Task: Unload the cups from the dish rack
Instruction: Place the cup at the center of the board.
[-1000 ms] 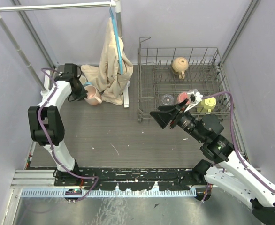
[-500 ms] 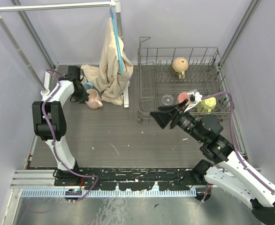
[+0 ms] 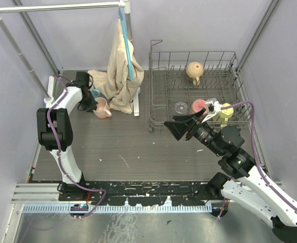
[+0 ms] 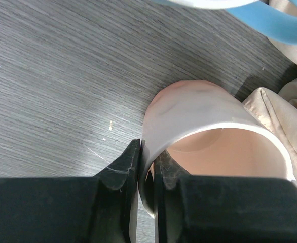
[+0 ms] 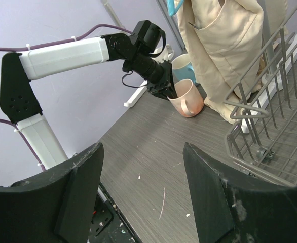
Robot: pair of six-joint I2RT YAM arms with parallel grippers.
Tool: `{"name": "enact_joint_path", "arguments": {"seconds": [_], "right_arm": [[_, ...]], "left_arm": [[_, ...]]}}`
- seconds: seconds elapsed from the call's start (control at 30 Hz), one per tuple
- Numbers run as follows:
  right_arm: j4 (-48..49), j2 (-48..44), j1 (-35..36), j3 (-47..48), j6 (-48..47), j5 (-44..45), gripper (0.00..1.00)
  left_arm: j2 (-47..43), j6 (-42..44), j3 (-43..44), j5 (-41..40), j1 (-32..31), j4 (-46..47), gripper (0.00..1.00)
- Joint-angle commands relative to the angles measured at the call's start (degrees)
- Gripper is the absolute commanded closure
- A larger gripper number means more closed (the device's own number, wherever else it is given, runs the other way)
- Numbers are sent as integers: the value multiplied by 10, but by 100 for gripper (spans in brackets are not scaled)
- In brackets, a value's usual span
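My left gripper [image 3: 91,106] is shut on the rim of the salmon pink mug [image 3: 102,108], which stands on the table beside the beige cloth; the wrist view shows the mug wall [image 4: 189,114] pinched between my fingers. A light blue mug [image 3: 95,93] sits just behind it, and shows in the left wrist view [image 4: 270,20] too. The grey wire dish rack [image 3: 158,109] holds a tan mug [image 3: 193,70], a clear glass [image 3: 180,107], a pink mug [image 3: 197,106] and a yellow-green mug [image 3: 223,112]. My right gripper [image 3: 180,125] is open and empty, hovering at the rack's front left corner.
A beige cloth [image 3: 119,71] hangs from a blue hanger on a metal rail at the back left. A white stand base [image 3: 137,101] lies between cloth and rack. Purple walls close in on both sides.
My left gripper has shifted a little right with the salmon pink mug still in it. My right arm has edged slightly right and toward the front.
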Motion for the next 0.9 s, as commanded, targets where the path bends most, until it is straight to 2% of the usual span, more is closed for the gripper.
{"name": "enact_joint_path", "arguments": {"seconds": [0.0, 0.1, 0.43, 0.6, 0.73, 0.8, 0.87], "right_arm": [[15, -11, -2, 5, -9, 8, 30], [11, -16, -1, 6, -9, 11, 30], [1, -21, -1, 14, -13, 16, 30], [-5, -20, -1, 20, -14, 23, 30], [-10, -16, -1, 26, -12, 26, 30], [-13, -15, -1, 28, -14, 33, 30], [-17, -11, -1, 32, -20, 46, 30]], "left_arm": [[-5, 4, 23, 4, -1, -4, 76], [-6, 5, 25, 5, -1, -6, 68], [-35, 7, 35, 11, -1, -22, 52], [-77, -4, 49, 47, -1, -27, 41], [-115, -19, 54, 80, -1, -19, 38], [-136, -22, 56, 89, -2, -19, 42], [-163, -24, 53, 94, -6, -14, 41]]}}
